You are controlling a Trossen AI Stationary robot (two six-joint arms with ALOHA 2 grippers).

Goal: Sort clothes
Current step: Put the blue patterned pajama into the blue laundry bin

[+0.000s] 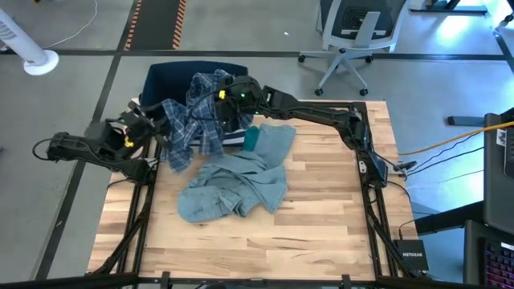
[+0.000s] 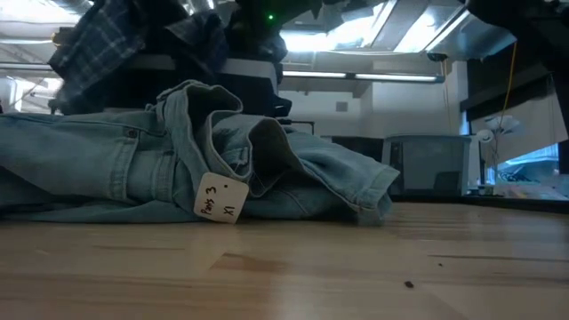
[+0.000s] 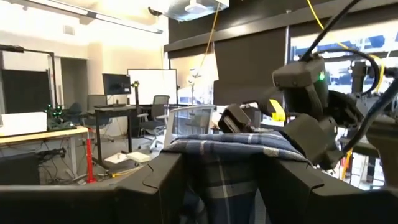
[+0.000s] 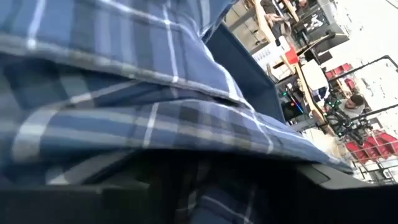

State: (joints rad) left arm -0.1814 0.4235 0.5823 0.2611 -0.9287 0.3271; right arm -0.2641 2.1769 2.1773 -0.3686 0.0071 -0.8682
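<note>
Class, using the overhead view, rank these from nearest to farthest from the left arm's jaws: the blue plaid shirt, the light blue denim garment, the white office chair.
1. Blue plaid shirt: held at the left gripper, by the table's far left corner.
2. Light blue denim garment: on the table, mid-left.
3. White office chair: on the floor beyond the table's far edge, toward the right.

- Wooden table point(image 1: 321, 225) of pale planks on a black frame, standing on a grey floor point(image 1: 72, 96).
- Beyond the table's far edge, a white office chair point(image 1: 349, 36) on a five-star base.
- Far-left of the table, a white fan base point(image 1: 36, 60); black-and-orange striped tape point(image 1: 132, 20) lies on the floor nearby.
- Right of the table, a yellow cable point(image 1: 450, 140) hangs down from above.
- Behind the table in the low view, ceiling strip lights point(image 2: 356, 76) glow.
- In the room, a desk with a monitor point(image 3: 116, 84) and a whiteboard point(image 3: 152, 84) beside it.
</note>
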